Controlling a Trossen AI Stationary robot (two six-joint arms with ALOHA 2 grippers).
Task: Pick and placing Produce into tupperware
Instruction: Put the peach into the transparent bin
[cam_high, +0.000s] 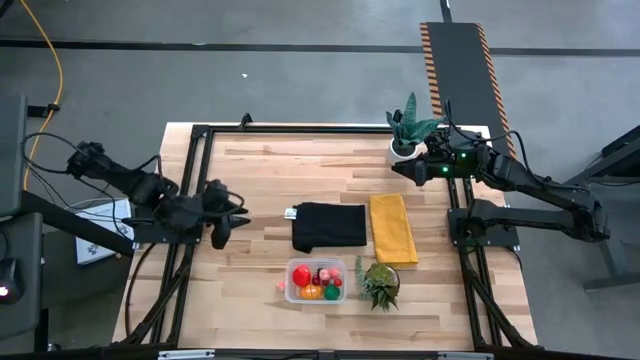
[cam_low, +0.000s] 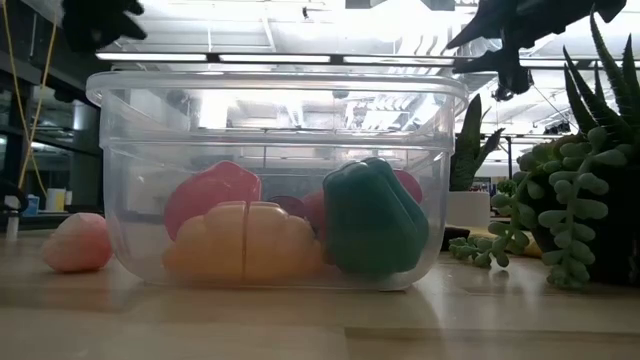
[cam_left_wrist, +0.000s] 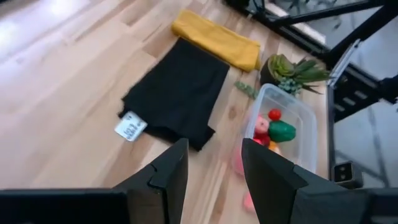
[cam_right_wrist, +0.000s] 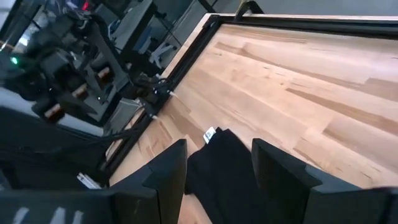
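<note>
Apart and empty-jawed, the left gripper (cam_high: 222, 225) and right gripper (cam_high: 410, 165) are hanging clear of the tupperware (cam_high: 315, 281). A pink berry (cam_low: 77, 243) is lying just outside it; the left arm should probably approach low, jaws straddling it.

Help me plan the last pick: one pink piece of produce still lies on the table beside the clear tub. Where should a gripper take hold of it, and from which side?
Grip the pink piece across its rounded middle, coming straight down from above. It looks like a small, smooth lump lying low on the wood, and the tupperware wall stands close on one side, so a sideways approach would likely bump it. The left gripper, partly open, is nearer.
</note>
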